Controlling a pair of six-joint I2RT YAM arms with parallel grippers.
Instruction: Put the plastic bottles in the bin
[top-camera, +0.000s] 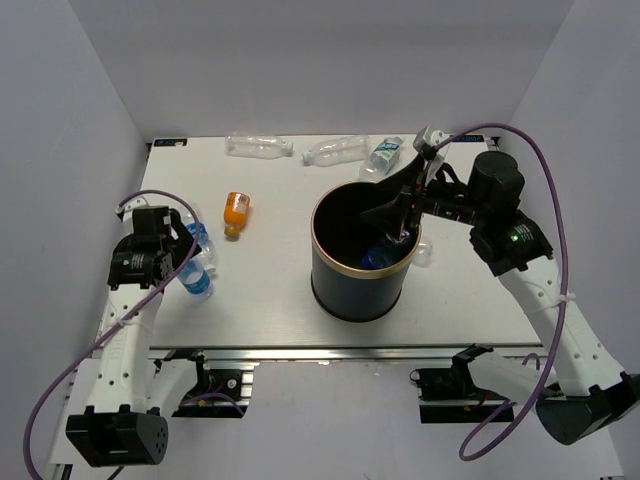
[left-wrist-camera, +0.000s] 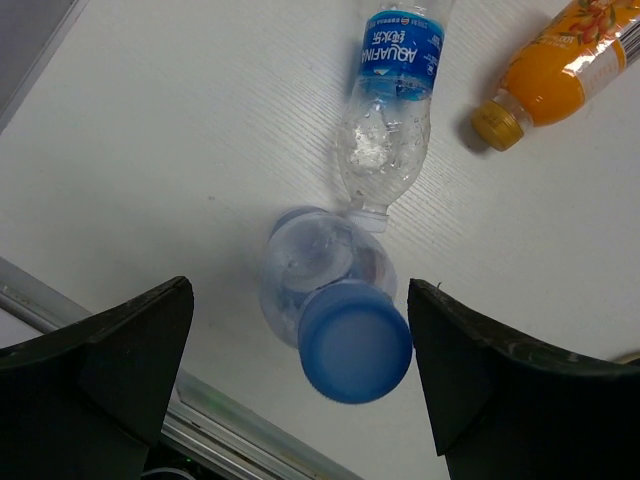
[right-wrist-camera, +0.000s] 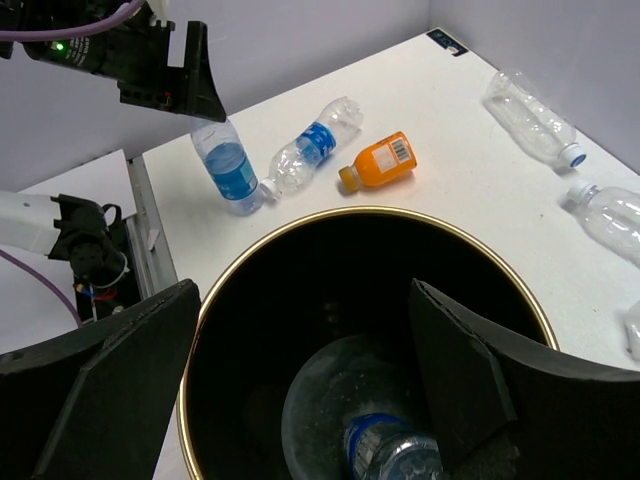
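A white table (top-camera: 270, 290) stands enclosed by pale grey walls (top-camera: 300, 60).

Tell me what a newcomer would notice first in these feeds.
The big dark bin with its gold rim dominates the middle of the table, with the right end effector open over its mouth and one blue-labelled bottle lying at the bottom. Near the left edge, the left end effector hangs open above an upright blue-capped bottle, with an Aquafina bottle and a short orange bottle lying beside it.
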